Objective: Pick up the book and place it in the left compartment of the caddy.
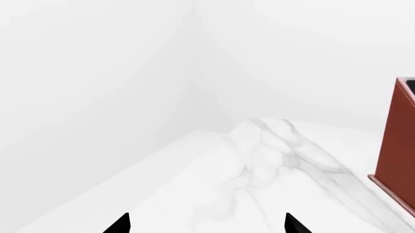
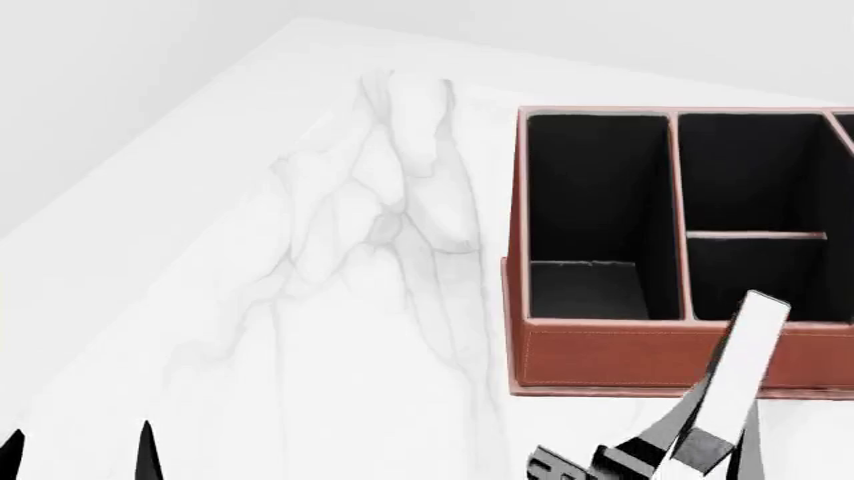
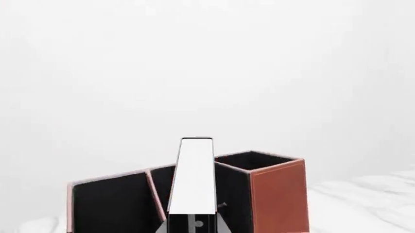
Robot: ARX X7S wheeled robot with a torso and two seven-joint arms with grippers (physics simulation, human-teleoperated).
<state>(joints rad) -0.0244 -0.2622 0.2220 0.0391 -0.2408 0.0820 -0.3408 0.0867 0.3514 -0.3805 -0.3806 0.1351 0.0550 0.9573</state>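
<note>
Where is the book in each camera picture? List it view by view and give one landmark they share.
Head view: the book is at lower right, tilted up in the right claw, just in front of the caddy.
Right wrist view: it stands edge-on at bottom centre, in front of the caddy.
Left wrist view: not in it.
Shared landmark: the caddy, at the left wrist picture's right edge.
</note>
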